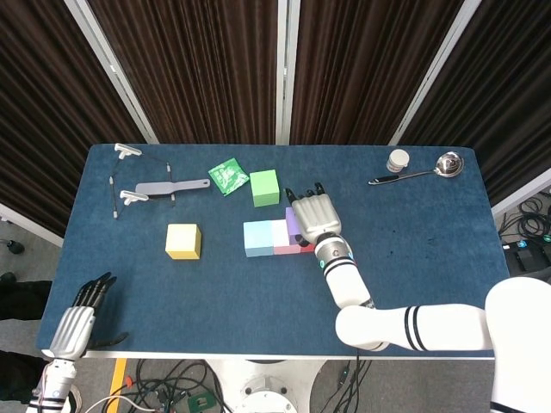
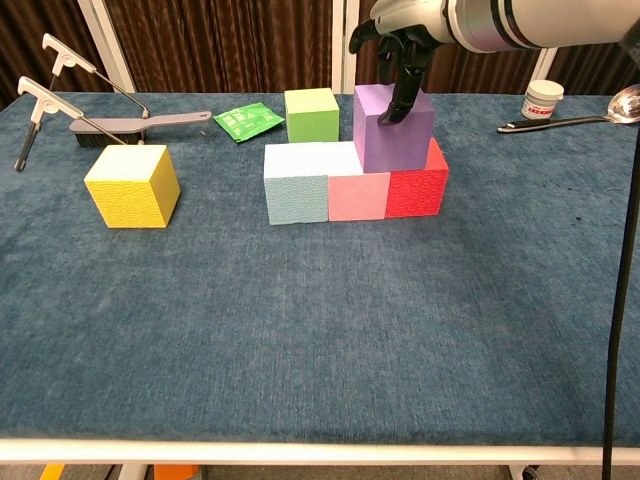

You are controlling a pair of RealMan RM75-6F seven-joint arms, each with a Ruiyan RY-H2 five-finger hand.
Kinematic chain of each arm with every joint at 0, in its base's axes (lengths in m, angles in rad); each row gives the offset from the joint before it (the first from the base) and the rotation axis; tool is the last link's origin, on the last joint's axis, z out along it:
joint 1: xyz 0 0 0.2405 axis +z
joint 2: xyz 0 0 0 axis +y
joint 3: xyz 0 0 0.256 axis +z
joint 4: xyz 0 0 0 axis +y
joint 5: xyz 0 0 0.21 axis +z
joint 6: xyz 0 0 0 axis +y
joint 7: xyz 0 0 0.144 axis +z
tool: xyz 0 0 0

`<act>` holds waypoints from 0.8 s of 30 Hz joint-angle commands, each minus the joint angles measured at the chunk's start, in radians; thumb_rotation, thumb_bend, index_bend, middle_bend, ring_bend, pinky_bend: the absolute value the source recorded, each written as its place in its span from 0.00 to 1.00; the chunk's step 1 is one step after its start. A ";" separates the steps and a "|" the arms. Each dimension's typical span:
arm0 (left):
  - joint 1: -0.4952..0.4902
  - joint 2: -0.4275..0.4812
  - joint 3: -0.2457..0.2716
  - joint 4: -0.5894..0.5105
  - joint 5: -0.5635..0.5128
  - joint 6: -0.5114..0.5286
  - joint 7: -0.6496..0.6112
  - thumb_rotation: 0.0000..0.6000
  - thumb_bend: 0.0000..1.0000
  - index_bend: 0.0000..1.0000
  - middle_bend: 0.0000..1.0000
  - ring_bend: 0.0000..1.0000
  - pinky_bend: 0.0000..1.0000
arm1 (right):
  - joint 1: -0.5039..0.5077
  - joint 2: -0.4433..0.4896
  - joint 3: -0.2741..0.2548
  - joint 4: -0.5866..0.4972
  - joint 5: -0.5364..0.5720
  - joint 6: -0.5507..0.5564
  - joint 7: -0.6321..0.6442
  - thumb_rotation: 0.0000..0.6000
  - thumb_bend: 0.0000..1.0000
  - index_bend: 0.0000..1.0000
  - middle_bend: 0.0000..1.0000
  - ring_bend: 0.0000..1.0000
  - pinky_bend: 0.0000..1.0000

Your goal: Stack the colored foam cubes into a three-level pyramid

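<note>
A light blue cube (image 2: pixel 296 183), a pink cube (image 2: pixel 358 195) and a red cube (image 2: pixel 417 190) form a row on the blue table. On the pink and red ones sits a purple cube (image 2: pixel 390 135). My right hand (image 2: pixel 395 40) holds it from above, one finger down its near face and the others behind it. From the head view the right hand (image 1: pixel 315 217) hides most of the purple cube (image 1: pixel 293 222). Apart stand a green cube (image 2: pixel 311 114) behind the row and a yellow cube (image 2: pixel 131 186) to the left. My left hand (image 1: pixel 82 314) hangs open over the table's near left corner.
A green packet (image 2: pixel 248 120) and a grey brush (image 2: pixel 140 124) with white-handled wire tools (image 2: pixel 55 75) lie at the back left. At the back right stand a small white jar (image 2: pixel 541 100) and a metal spoon (image 2: pixel 570 115).
</note>
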 commanded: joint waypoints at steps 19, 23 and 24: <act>0.001 -0.001 0.001 0.001 0.000 0.000 0.001 1.00 0.01 0.05 0.01 0.00 0.00 | -0.004 0.015 0.003 -0.015 0.008 0.001 0.011 1.00 0.15 0.00 0.18 0.01 0.00; 0.001 -0.002 0.001 0.002 0.000 0.000 0.001 1.00 0.01 0.05 0.01 0.00 0.00 | -0.007 0.015 0.002 -0.014 0.004 -0.001 0.017 1.00 0.15 0.00 0.12 0.00 0.00; 0.001 -0.002 0.001 0.002 0.000 0.001 0.001 1.00 0.01 0.05 0.01 0.00 0.00 | -0.008 0.015 0.002 -0.014 0.002 0.001 0.018 1.00 0.15 0.00 0.12 0.00 0.00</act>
